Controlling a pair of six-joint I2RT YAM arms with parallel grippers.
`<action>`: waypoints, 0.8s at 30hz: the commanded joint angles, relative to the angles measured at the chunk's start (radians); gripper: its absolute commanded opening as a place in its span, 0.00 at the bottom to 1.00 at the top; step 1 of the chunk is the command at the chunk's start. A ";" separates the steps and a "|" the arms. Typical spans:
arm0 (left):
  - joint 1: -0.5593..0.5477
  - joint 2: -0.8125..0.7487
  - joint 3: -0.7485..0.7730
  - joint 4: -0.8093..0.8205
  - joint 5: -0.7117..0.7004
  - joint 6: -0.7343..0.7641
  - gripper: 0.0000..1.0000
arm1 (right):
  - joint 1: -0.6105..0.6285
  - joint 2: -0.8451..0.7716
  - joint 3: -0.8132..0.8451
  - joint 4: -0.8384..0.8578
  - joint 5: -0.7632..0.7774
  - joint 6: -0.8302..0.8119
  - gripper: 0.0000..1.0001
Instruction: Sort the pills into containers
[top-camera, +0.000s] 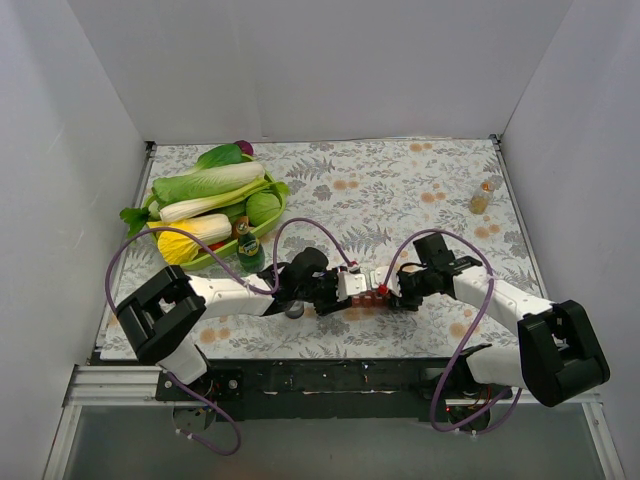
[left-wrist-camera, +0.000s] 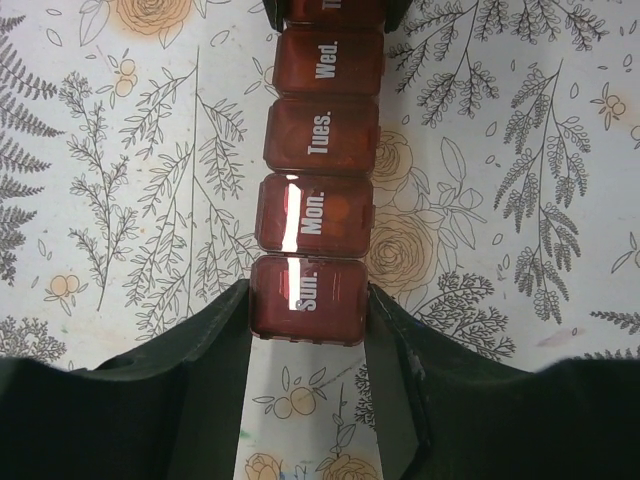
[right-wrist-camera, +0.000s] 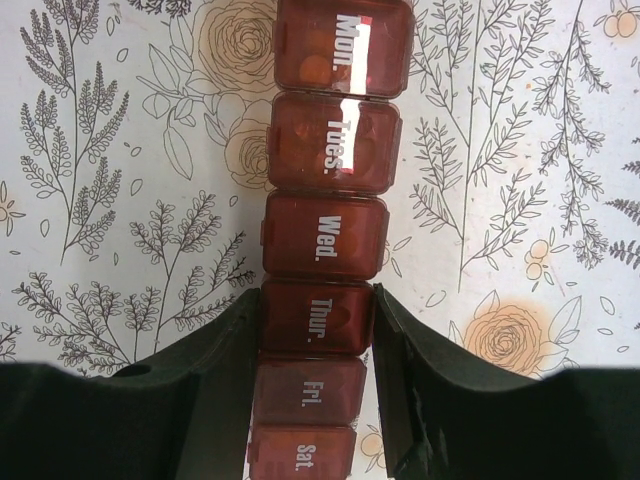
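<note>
The containers are a dark red translucent strip of day-labelled compartments, lying flat on the floral cloth between my two arms. All the lids that show are closed. My left gripper holds the strip's left end. In the left wrist view its fingers press both sides of the "Sun." compartment of the containers. My right gripper holds it short of the other end. The right wrist view has its fingers clamped on the "Thur." compartment of the containers. No loose pills are in view. Faint rounded shapes show through the "Mon." lid.
A green basket of leafy vegetables stands at the back left, with a green bottle just in front of it. A small grey bottle lies beside my left arm. A small yellowish bottle stands at the back right. White walls enclose the table.
</note>
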 joint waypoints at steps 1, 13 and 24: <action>-0.004 -0.024 0.036 -0.037 0.040 -0.041 0.20 | 0.014 -0.014 -0.022 0.044 0.028 -0.023 0.16; 0.031 0.022 0.077 -0.132 0.155 -0.097 0.20 | 0.040 -0.035 -0.053 0.117 0.081 -0.007 0.15; 0.097 0.082 0.148 -0.227 0.241 -0.210 0.31 | 0.049 -0.032 -0.063 0.131 0.094 -0.005 0.14</action>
